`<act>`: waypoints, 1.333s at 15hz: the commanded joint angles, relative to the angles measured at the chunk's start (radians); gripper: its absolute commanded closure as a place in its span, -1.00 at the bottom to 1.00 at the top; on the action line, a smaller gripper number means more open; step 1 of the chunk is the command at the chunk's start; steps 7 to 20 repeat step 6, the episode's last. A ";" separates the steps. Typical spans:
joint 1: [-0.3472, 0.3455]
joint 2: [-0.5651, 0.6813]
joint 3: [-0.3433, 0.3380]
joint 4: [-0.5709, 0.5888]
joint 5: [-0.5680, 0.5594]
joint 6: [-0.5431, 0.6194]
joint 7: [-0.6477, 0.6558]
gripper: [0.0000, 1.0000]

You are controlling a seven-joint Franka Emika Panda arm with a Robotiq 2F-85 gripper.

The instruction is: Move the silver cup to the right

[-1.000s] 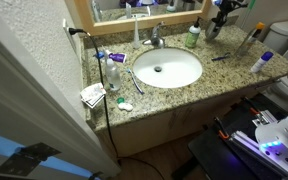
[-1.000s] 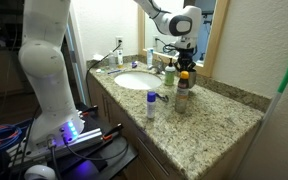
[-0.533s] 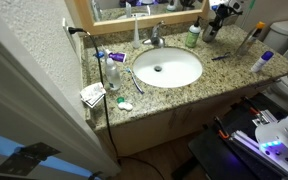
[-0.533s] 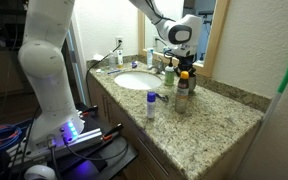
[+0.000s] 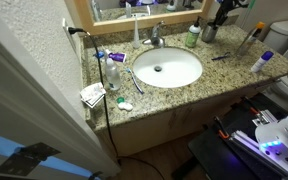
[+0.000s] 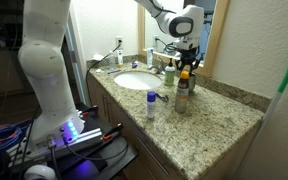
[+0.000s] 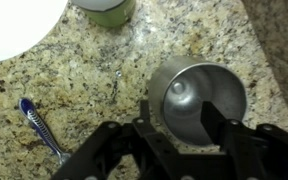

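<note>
In the wrist view the silver cup (image 7: 199, 100) stands upright on the granite counter, its mouth facing the camera. My gripper (image 7: 178, 118) is open over its left side. One finger (image 7: 145, 118) is just outside the cup's left wall and the other finger (image 7: 213, 122) reaches inside the cup, away from the wall. In an exterior view the cup (image 5: 210, 33) stands at the back of the counter, right of the sink, under the gripper (image 5: 217, 18). In an exterior view the gripper (image 6: 187, 48) hangs by the mirror and a bottle partly hides the cup.
A green bottle (image 5: 193, 37) stands just left of the cup, with the faucet (image 5: 155, 38) and the sink (image 5: 167, 68) further left. A blue toothbrush (image 7: 39, 128) lies on the counter nearby. A clear bottle (image 5: 111, 72) and a blue-capped bottle (image 5: 262, 62) stand toward the counter's ends.
The jaws have spread apart from the cup's wall, letting it go. The gripper has shifted slightly and the cup has settled slightly lower.
</note>
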 commanded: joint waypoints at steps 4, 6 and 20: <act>-0.018 -0.221 0.008 -0.098 0.042 -0.029 -0.138 -1.00; -0.003 -0.168 -0.001 -0.040 0.013 -0.026 -0.089 -0.94; -0.003 -0.168 -0.001 -0.040 0.013 -0.026 -0.089 -0.94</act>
